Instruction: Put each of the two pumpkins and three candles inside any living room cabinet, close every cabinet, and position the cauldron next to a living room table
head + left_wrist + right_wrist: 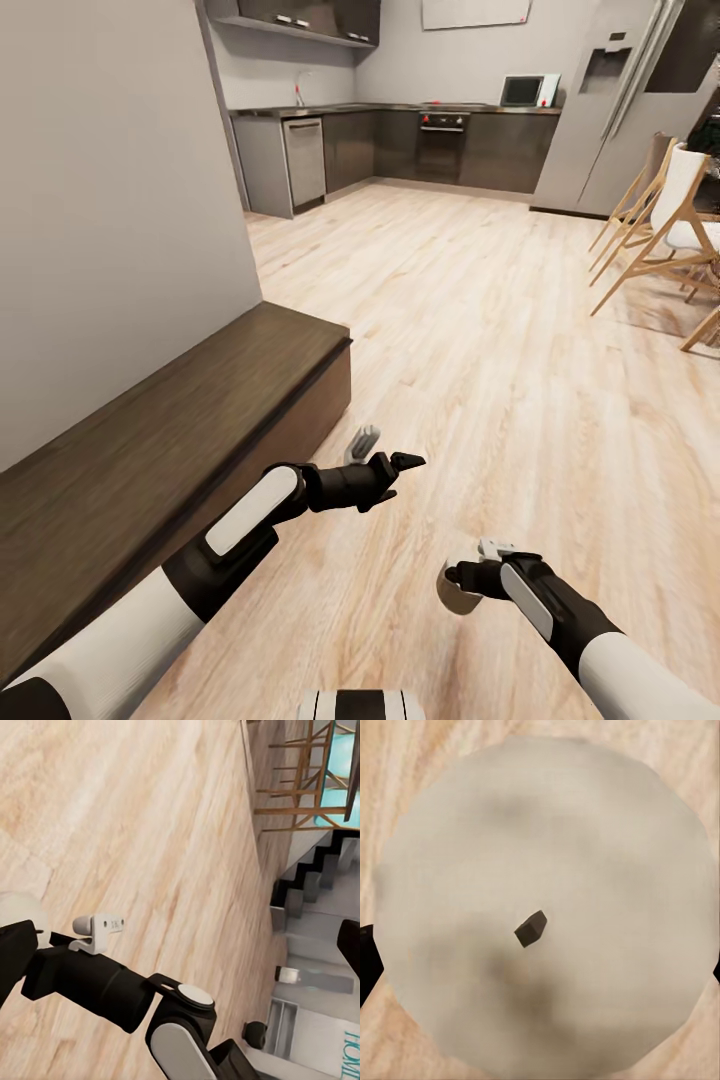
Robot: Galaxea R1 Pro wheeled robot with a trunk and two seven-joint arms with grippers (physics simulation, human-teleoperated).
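1. Right gripper hangs low over the plank floor, its fingers pinching a candle. Right wrist view: the candle's flat cream top with a small dark wick at centre, and dark finger edges just showing at either side of it.
2. Left gripper is empty, fingers spread, held out over the floor just off the end of the cabinet.
3. The cabinet, the low dark brown unit, runs along the grey wall on the robot's left. Its top is bare and the end panel faces the camera; whether the drawer fronts are open or shut cannot be told from this angle.
4. No pumpkins, cauldron or glass-topped table to report here. Judged stage: carrying one candle toward the cabinet.
5. Risk: the pinch sits on a smooth round body, so a sharp swing or a bump could let the candle slip and roll off across the floor.
6. Risk: the left forearm lies close beside the cabinet's front top edge, so a turn toward the wall could clip the corner.
7. Risk: a handle-less front calls for the free left fingers; a poor purchase would slide off.
8. Open room: wide bare floor ahead and to the right, up to the kitchen units. Wooden chairs stand well apart at far right. The tight side is the left.
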